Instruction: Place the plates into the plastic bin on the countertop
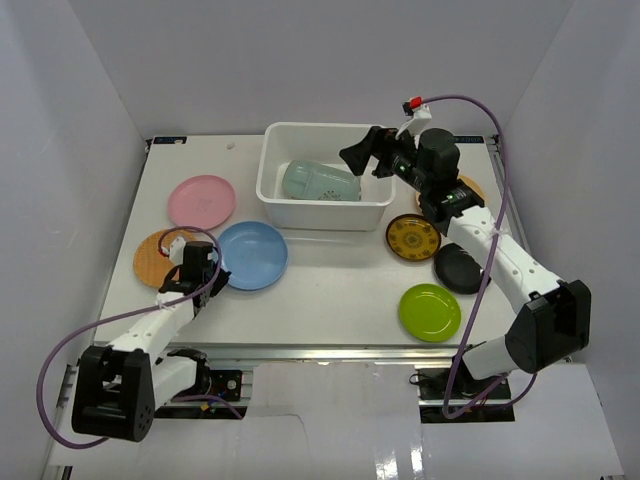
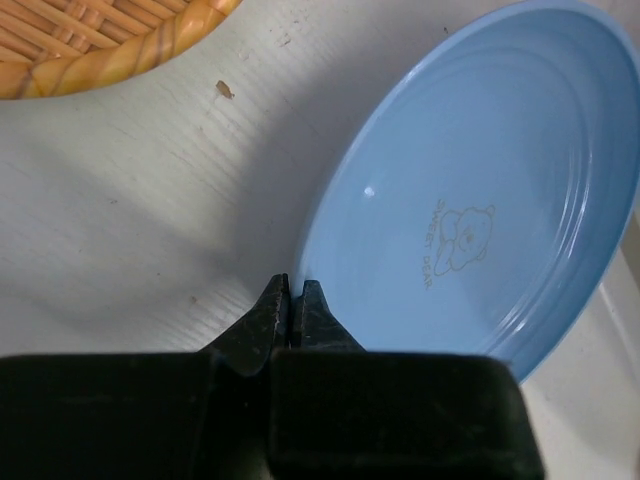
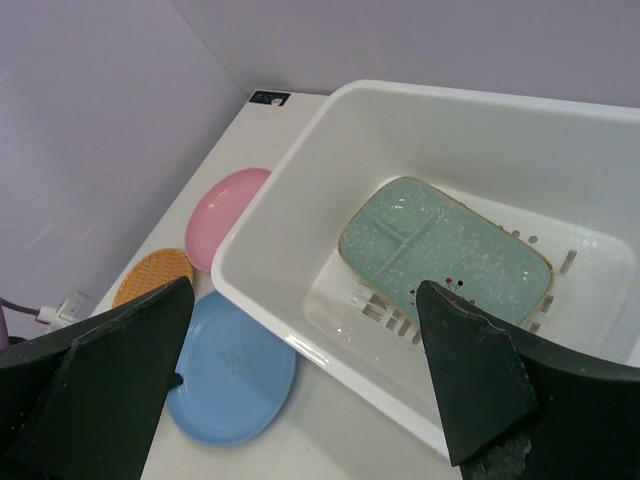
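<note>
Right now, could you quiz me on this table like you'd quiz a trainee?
1. True or false: the white bin is empty.
2. Which plate lies beside the left gripper? A pink, B blue, C lime green.
3. Fill in: the right gripper hangs above the bin with jaws ___.
Key: 1 false, the pale green dish lies in it. 2 B, the blue plate. 3 open.
</note>
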`<move>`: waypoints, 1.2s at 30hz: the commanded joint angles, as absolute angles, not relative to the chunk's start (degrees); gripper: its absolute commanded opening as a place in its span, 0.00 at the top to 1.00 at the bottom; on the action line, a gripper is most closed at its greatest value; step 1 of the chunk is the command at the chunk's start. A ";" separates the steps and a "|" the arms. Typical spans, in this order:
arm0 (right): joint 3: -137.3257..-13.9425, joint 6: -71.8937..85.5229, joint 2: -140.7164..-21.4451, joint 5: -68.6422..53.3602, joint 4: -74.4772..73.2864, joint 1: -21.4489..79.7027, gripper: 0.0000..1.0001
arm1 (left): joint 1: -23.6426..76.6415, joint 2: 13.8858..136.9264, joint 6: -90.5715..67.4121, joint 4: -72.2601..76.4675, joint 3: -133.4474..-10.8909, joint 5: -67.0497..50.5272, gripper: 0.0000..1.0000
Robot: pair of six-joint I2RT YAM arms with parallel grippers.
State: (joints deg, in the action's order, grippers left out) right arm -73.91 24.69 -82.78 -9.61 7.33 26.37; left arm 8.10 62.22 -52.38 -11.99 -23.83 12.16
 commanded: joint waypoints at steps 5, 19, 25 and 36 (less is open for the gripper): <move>-67.51 20.13 -74.98 -10.11 6.86 26.37 0.06 | 8.26 47.39 -47.73 -21.16 -29.51 10.99 1.00; -46.15 24.61 -61.87 0.97 6.94 12.42 0.80 | 8.61 37.70 -42.27 -22.44 -56.31 6.00 1.00; -46.93 23.12 -65.91 5.61 5.37 6.61 0.60 | 8.87 52.53 -44.65 -12.76 -61.69 -2.98 1.00; -50.53 28.04 -77.34 10.98 5.19 -8.08 0.33 | 19.86 87.43 -39.21 -9.14 -81.36 3.34 1.00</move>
